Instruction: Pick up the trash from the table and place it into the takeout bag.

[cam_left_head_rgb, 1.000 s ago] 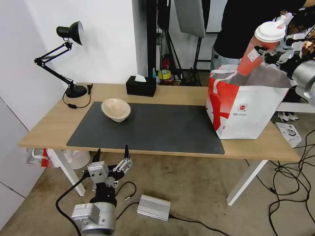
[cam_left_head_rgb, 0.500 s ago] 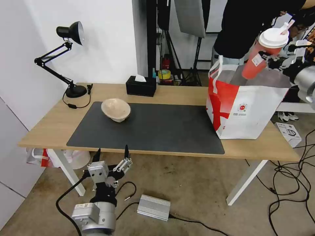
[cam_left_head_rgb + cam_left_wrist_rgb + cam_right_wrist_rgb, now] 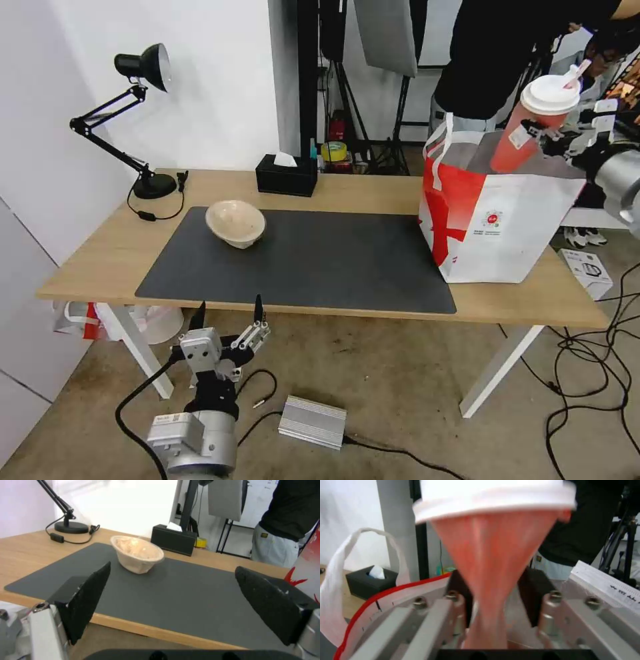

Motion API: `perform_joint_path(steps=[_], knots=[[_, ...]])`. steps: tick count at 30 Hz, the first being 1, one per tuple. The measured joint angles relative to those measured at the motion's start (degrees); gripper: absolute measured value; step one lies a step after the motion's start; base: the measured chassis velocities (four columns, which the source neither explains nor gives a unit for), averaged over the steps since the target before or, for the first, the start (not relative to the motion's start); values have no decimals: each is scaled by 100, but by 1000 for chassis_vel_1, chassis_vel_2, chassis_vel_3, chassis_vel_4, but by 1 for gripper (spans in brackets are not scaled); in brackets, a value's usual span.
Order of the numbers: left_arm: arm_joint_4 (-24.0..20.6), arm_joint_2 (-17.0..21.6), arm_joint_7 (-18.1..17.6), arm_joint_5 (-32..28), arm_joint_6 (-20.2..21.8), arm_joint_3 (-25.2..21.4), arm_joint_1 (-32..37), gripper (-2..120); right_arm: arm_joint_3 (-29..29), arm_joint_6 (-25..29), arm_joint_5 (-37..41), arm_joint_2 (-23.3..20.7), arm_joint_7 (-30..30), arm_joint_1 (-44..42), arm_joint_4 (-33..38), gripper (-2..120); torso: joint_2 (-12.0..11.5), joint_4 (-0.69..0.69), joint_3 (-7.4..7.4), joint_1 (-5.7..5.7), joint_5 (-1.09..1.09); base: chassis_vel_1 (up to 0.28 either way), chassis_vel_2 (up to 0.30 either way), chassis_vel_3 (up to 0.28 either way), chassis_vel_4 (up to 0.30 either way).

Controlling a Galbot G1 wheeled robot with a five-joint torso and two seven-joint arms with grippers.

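Observation:
My right gripper (image 3: pixel 539 131) is opening around the red drink cup (image 3: pixel 527 131) with its white lid, which is tilted over the open top of the takeout bag (image 3: pixel 497 217), the cup's base dipping below the bag's rim. From the right wrist, the cup (image 3: pixel 493 562) is between the dark pads (image 3: pixel 530 595). The bag stands on the right end of the table (image 3: pixel 100 257). A beige pulp bowl (image 3: pixel 235 223) lies tipped on the dark mat (image 3: pixel 320 263), also visible as the bowl (image 3: pixel 137 552) from the left wrist. My left gripper (image 3: pixel 227 308) hangs open in front of the table's front edge.
A black tissue box (image 3: pixel 287 175) and a black desk lamp (image 3: pixel 143 120) stand along the back of the table. A person in black stands behind the bag. Cables and a silver box (image 3: pixel 312 421) lie on the floor.
My right gripper has carried the cup to the right, then down toward the bag's opening. The bag's handle has flipped upright. The left arm has stayed still.

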Motion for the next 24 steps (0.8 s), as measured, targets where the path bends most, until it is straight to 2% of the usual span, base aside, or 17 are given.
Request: perform_joint_path(steps=[1,3,5,7,8,10,11,13,14,16,19,24], knots=[[0,0,0,0,0,0,0,100,0,0,0,0,0,0,0,32,0,0,0,0,0,0,0,0,0],[7,-2,3,2,-2,10,-9,100,0,2,-27,-18,-8,-6,36,42,0,0,0,0,0,0,0,0,0],[11,-1,6,1,-4,14,-15,100,0,1,-27,-24,-14,-6,42,45,0,0,0,0,0,0,0,0,0],[50,6,26,7,-62,20,-42,100,13,-9,-2,-30,-68,-11,44,58,0,0,0,0,0,0,0,0,0],[50,6,26,7,-62,20,-42,100,13,-9,-2,-30,-68,-11,44,58,0,0,0,0,0,0,0,0,0],[71,2,27,14,-82,36,-40,100,81,-15,14,-41,-109,-91,76,68,0,0,0,0,0,0,0,0,0],[71,2,27,14,-82,36,-40,100,81,-15,14,-41,-109,-91,76,68,0,0,0,0,0,0,0,0,0],[100,-1,31,34,-109,71,-25,100,140,-4,-4,-61,-145,-189,99,79,0,0,0,0,0,0,0,0,0],[100,-1,31,34,-109,71,-25,100,140,-4,-4,-61,-145,-189,99,79,0,0,0,0,0,0,0,0,0],[117,26,38,55,-124,78,-29,100,173,26,-23,-68,-152,-250,104,89,0,0,0,0,0,0,0,0,0],[117,46,42,58,-125,75,-38,100,200,41,-32,-89,-158,-297,122,96,0,0,0,0,0,0,0,0,0],[120,17,44,104,-128,141,0,100,205,54,-51,-155,-215,-348,148,100,0,0,0,0,0,0,0,0,0]])
